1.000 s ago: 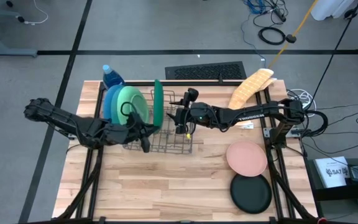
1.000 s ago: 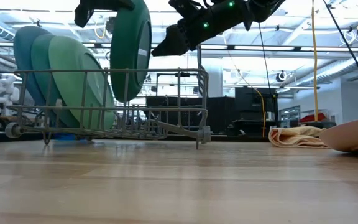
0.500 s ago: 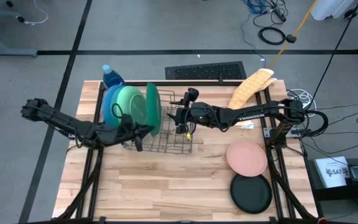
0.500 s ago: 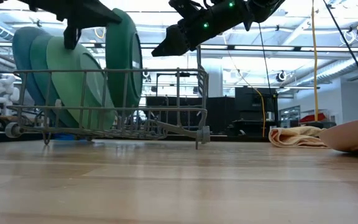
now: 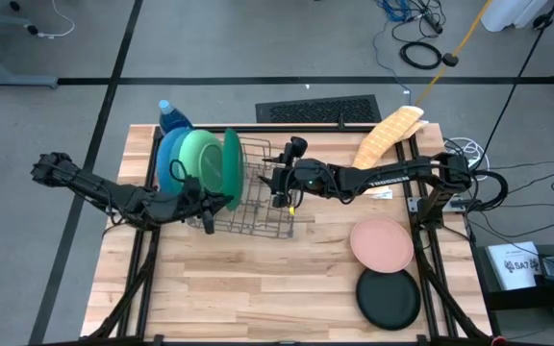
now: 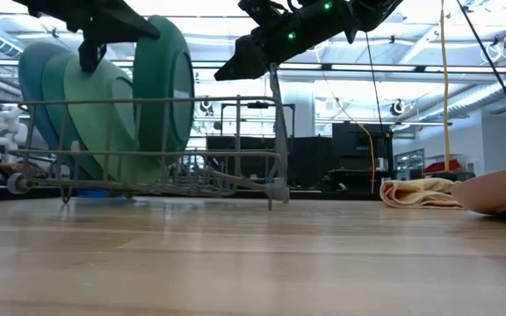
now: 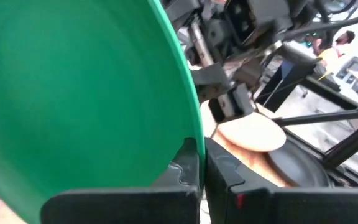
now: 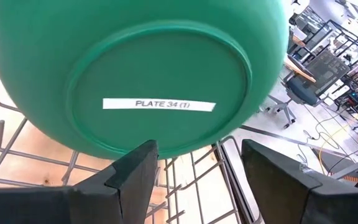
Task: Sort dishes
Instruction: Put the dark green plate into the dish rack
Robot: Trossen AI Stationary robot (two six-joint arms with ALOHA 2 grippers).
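A wire dish rack [image 5: 258, 197] stands at the table's far middle. In it stand a blue plate [image 5: 168, 159], a light green plate [image 5: 200, 159] and a teal plate [image 5: 230, 171], all on edge. My left gripper [image 7: 202, 165] is shut on the teal plate [image 7: 73, 81] at the rack's near side. My right gripper [image 5: 279, 192] hovers open over the rack's right end, facing the teal plate's labelled underside [image 8: 157, 74]. A pink plate [image 5: 382, 243] and a black plate [image 5: 389, 297] lie flat at the right. My left gripper pinches the teal plate's rim [image 7: 191, 134] between its two fingers, one on each face. The fingers come from the table's left, roughly level. The plate stands on edge in the rack, tilted left toward the light green plate [image 6: 99, 114].
A blue soap bottle [image 5: 168, 117] stands behind the rack's left end. A yellow cloth [image 5: 388, 135] lies at the far right. Bare wood [image 5: 258, 279] spreads in front of the rack.
My left gripper has gone down and toward the table's left edge with the teal plate. The plate has dropped from above the rack into it and tipped from upright to leaning toward the light green plate. The rack's right end has shifted slightly left.
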